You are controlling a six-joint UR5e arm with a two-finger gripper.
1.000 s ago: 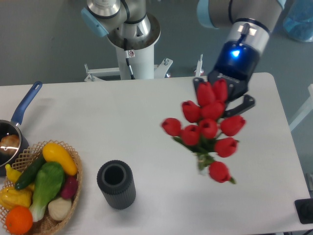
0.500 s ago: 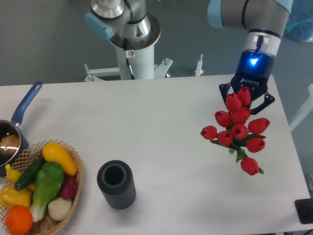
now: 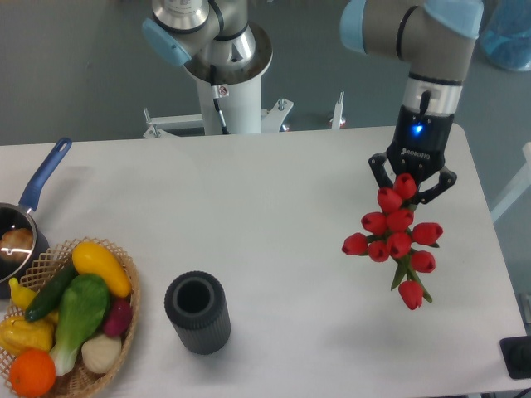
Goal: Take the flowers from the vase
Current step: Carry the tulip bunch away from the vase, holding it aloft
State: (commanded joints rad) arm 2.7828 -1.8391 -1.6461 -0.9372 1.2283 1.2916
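The flowers [image 3: 396, 237], a bunch of red tulips with green stems, hang at the right side of the table, low over its surface. My gripper [image 3: 411, 181] is right above them, pointing down, its dark fingers closed around the top of the bunch. The stems are mostly hidden behind the blooms. The vase [image 3: 197, 313], dark grey and ribbed, stands upright and empty at the front centre-left of the table, far from the gripper.
A wicker basket [image 3: 124, 327] with toy vegetables and fruit sits at the front left. A blue-handled saucepan [image 3: 37, 185] is at the left edge. The robot's white base column [image 3: 228, 91] stands behind the table. A small dark object [image 3: 518, 356] is at the front right corner.
The gripper has carried the flowers right and then down, closer to the table. The bunch looks smaller and hangs more upright. The vase has not moved.
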